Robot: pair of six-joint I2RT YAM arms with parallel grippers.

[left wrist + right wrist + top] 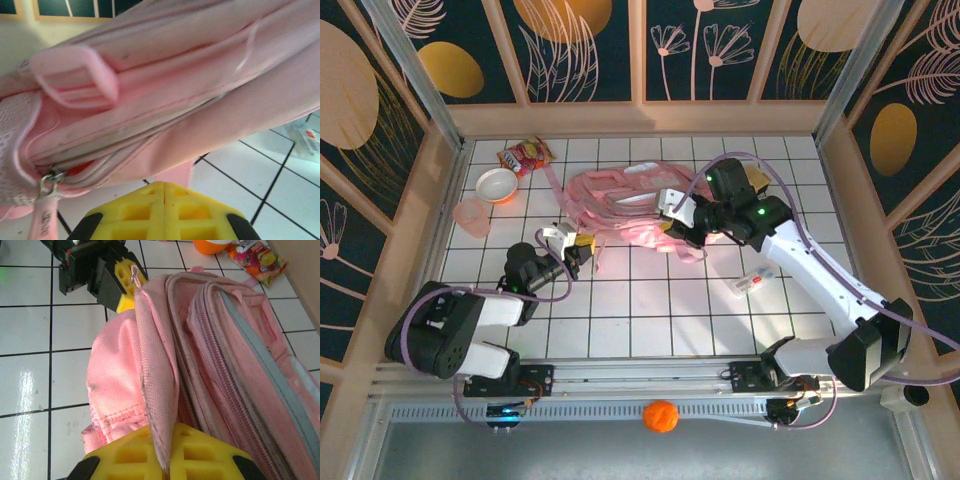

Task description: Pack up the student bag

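1. Pink student bag [620, 205] lies far-centre, betw. both grippers
2. Closed fingers of left gripper [164, 200] at bag's left edge
3. Fabric fold pinched in right gripper [165, 462]
4. Far-left snack pkt [525, 155]: print unreadable

A robot test cell: gridded white table [650, 310] boxed in by floral-patterned panels [585, 50].

Bright overhead light, glossy glare, blurred close-ups

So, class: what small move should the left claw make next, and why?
Probably open the left claw and shift toward the zipper pull: it is shut beside, not on, the pull, while the right claw pinches the pink backpack fabric.
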